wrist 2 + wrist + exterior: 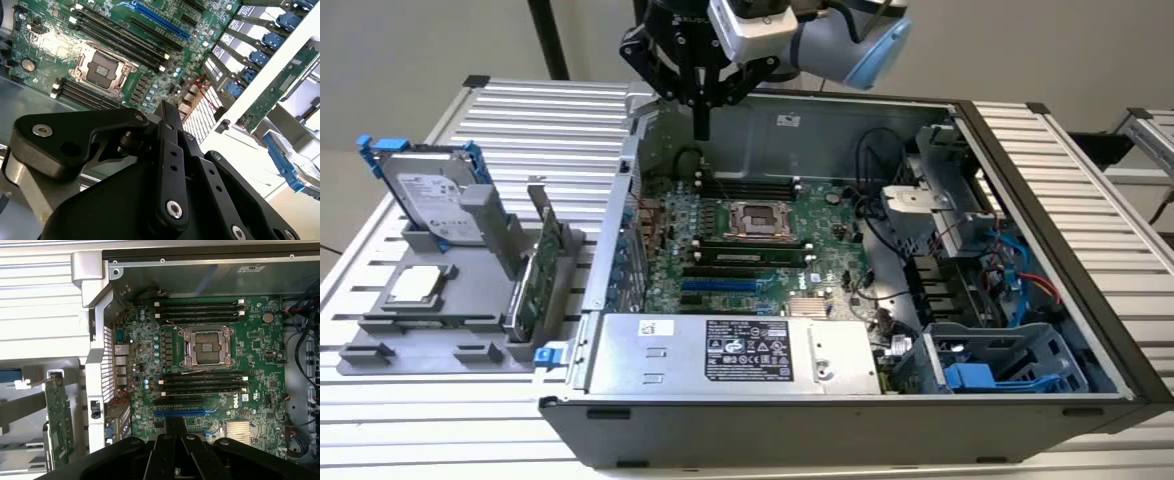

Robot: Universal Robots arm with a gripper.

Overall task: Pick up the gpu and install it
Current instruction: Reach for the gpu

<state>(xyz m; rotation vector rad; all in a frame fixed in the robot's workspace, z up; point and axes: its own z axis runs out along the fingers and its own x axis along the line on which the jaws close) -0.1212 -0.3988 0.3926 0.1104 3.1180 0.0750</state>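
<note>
My gripper point(175, 426) hangs over the open computer case point(1067, 180) with its jaws drawn narrow and nothing between them, black linkage crowding the foreground in both wrist views. Directly below lies the motherboard point(210, 385), its processor socket point(207, 346) bare and a long blue slot point(186, 413) vacant close to the fingertips.

Past the case's perforated rear wall point(97, 365) stands the gpu point(57, 425), on edge in a grey holder point(400, 335) outside the case. In the exterior view it sits to the left of the case, just beside that wall. Farther out on the same holder are a small square chip point(420, 285) lying flat and a hard drive point(434, 195) upright in a blue frame.

I judge the pick-up as not yet begun: the card is untouched in its stand, and the gripper is well apart from it, on the case side of the wall.

A grasp would call for the jaws to part, the arm to clear the wall, and the fingers to come down squarely over the card's upper edge. With the holder's uprights close beside it, there is little room for error.
</note>
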